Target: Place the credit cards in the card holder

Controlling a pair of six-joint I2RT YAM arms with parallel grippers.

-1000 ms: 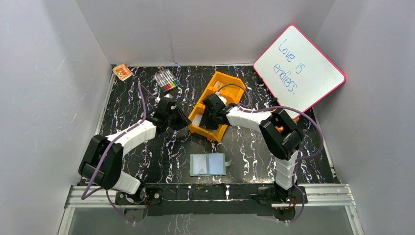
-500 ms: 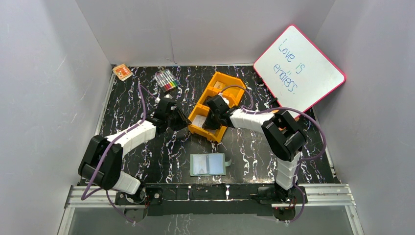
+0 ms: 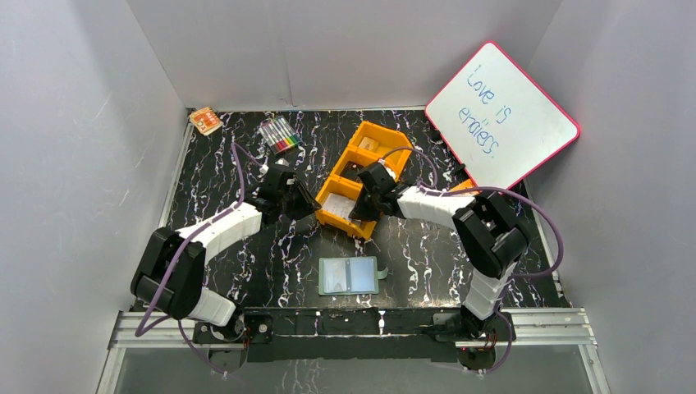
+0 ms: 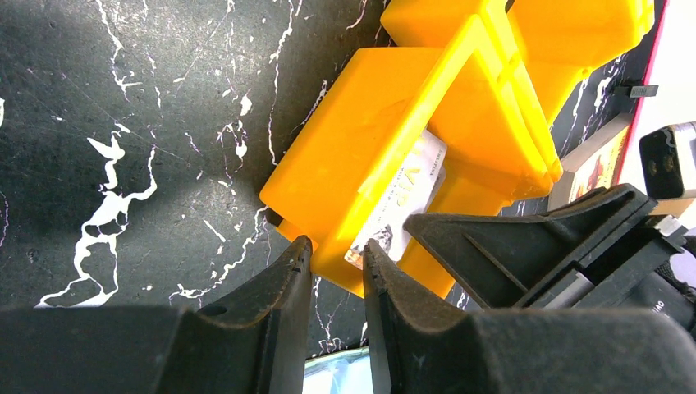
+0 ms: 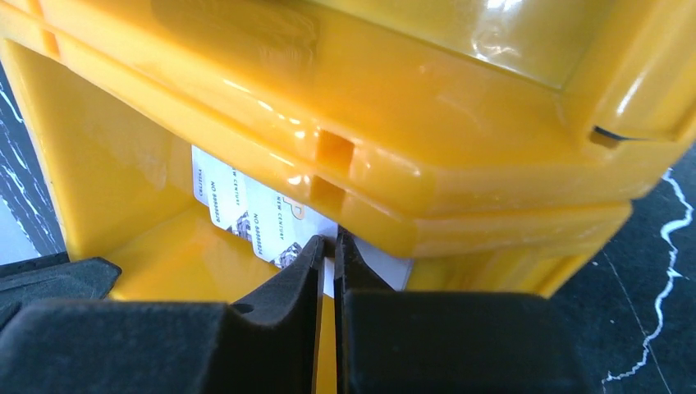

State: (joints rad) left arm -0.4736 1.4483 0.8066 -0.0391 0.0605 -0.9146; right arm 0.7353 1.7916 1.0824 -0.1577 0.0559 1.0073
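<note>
Pale credit cards lie in the near compartment of an orange tray. My right gripper reaches into that compartment. In the right wrist view it is shut on the edge of a credit card, under the tray's divider. My left gripper is at the tray's near-left corner. In the left wrist view its jaws straddle the tray's wall with a narrow gap, beside the printed card. The card holder lies open and flat near the front edge, pale blue side up.
A pink-framed whiteboard leans at the back right. A pack of coloured markers and a small orange and white box lie at the back left. Grey walls enclose the black marbled table.
My right wrist has moved right and slightly toward the front, uncovering the cards in the near compartment. The tray has not moved. The left arm has barely moved.
</note>
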